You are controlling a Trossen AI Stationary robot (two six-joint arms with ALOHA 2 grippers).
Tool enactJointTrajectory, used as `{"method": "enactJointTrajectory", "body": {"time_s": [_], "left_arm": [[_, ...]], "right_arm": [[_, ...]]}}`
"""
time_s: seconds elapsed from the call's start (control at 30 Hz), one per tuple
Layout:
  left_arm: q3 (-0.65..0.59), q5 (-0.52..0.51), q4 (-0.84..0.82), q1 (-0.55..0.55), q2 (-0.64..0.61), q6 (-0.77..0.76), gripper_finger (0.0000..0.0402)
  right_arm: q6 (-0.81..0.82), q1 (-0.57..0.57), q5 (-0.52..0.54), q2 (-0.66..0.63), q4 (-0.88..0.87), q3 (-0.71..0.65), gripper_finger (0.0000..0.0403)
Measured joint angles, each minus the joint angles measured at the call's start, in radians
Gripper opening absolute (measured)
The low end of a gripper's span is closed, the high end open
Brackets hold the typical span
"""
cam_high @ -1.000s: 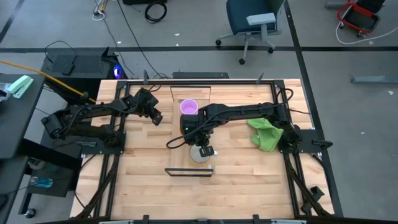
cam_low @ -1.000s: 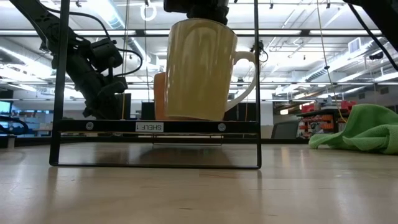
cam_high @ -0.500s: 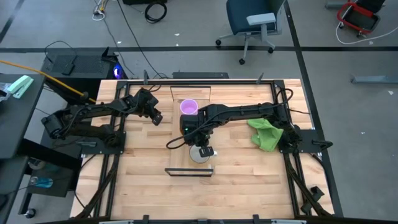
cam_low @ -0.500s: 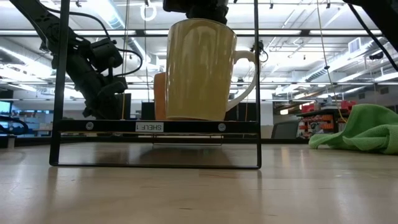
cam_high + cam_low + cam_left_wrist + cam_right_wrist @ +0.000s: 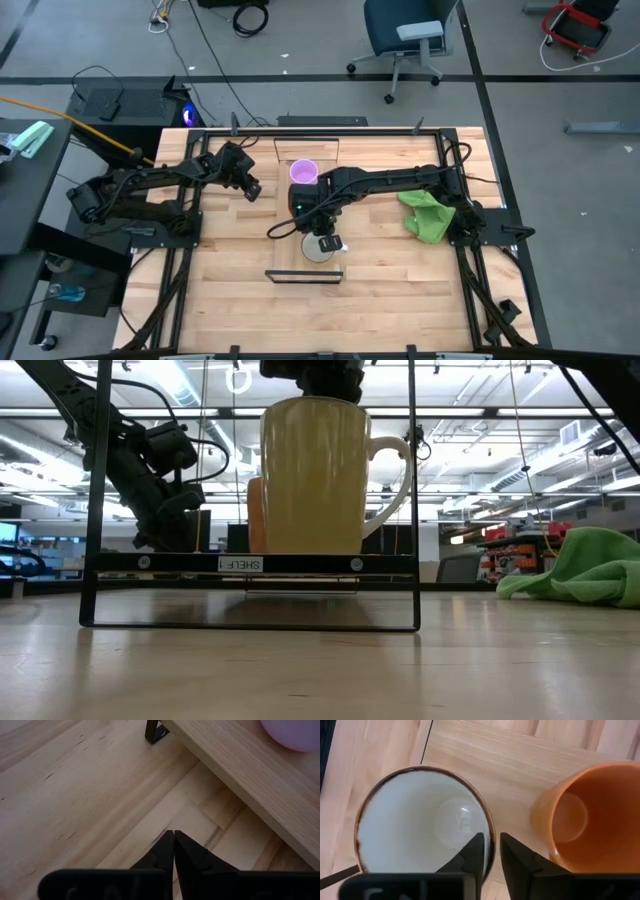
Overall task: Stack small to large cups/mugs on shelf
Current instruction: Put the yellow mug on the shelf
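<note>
The white mug [image 5: 320,248] stands upright on the shelf [image 5: 298,264] near its near end; in the low view the white mug [image 5: 312,475] shows its handle [image 5: 403,475] on the right. The orange mug [image 5: 585,825] stands just behind it, and the purple mug [image 5: 304,172] sits farther back. My right gripper [image 5: 326,238] is above the white mug, part open at its rim. My left gripper [image 5: 252,188] [image 5: 173,840] is shut and hovers over the table, left of the shelf's far part. My right gripper [image 5: 491,852] is at the white mug's rim [image 5: 489,832] on the side toward the orange mug, one finger inside the mug and one finger [image 5: 512,857] outside. The fingers come from above, pointing down. The mug is upright with its base [image 5: 312,550] on the shelf.
A green cloth [image 5: 428,215] lies on the table right of the shelf. The shelf's black end frame [image 5: 250,564] stands at its near end. The bare tabletop [image 5: 400,300] stretches along the near side and to the left.
The white mug, slightly tilted in my right gripper a second ago, has come upright and its base now sits flat on the shelf. The left arm has kept still.
</note>
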Motion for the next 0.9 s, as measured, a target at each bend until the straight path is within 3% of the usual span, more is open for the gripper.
{"method": "enactJointTrajectory", "body": {"time_s": [0.3, 0.6, 0.73, 0.9], "left_arm": [[0.0, 0.0, 0.0, 0.0, 0.0, 0.0, 0.0012], [0.0, 0.0, -0.001, 0.0, 0.0, 0.0, 0.0024], [0.0, 0.0, -0.001, 0.0, 0.0, 0.0, 0.002], [0.0, 0.0, -0.001, 0.0, 0.0, 0.001, 0.0014]], "right_arm": [[0.008, 0.0, 0.009, -0.013, -0.002, 0.001, 0.0096], [0.07, -0.002, 0.114, -0.151, -0.033, 0.002, 0.0096], [0.225, 0.001, 0.18, -0.253, -0.114, 0.002, 0.0094], [0.528, 0.036, 0.35, -0.377, -0.272, -0.02, 0.0082]]}}
